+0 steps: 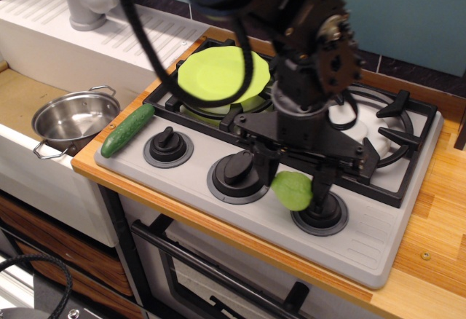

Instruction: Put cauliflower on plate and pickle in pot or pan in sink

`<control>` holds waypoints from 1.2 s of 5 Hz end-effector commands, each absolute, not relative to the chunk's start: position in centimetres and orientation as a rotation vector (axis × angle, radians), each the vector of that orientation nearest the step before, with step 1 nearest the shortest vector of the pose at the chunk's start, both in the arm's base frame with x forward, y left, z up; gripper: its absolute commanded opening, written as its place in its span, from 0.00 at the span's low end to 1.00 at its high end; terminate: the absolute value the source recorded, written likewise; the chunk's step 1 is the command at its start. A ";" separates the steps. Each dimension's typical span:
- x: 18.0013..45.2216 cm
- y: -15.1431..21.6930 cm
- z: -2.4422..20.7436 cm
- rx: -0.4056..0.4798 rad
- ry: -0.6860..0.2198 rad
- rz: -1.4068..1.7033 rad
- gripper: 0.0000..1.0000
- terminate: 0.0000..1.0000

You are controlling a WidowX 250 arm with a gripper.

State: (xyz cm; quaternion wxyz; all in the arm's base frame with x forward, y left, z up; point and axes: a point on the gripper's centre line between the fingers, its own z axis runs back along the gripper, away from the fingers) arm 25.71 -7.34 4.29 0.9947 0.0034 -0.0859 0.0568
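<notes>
**Cauliflower gripped, plate transfer pending**

The cauliflower is pinched between the fingers of the gripper at the stove's front edge, just beside the right knob. It looks barely clear of the surface, if at all. The plate sits on the rear-left burner, at about 10 o'clock from the gripper. A straight lift is advised before traversing, so the knobs and grate are cleared (the grip looks shallow, so it should be kept slow). Release should be made low over the plate's centre. The pickle lies at 9 o'clock on the tabletop edge, near the pot in the sink.
</notes>
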 end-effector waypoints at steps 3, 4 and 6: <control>29.2 -1.7 12.4 0.043 -0.227 -0.069 0.00 0.00; 30.4 0.0 12.4 0.038 -0.250 -0.114 0.00 0.00; 32.6 2.4 12.4 0.025 -0.284 -0.181 0.00 0.00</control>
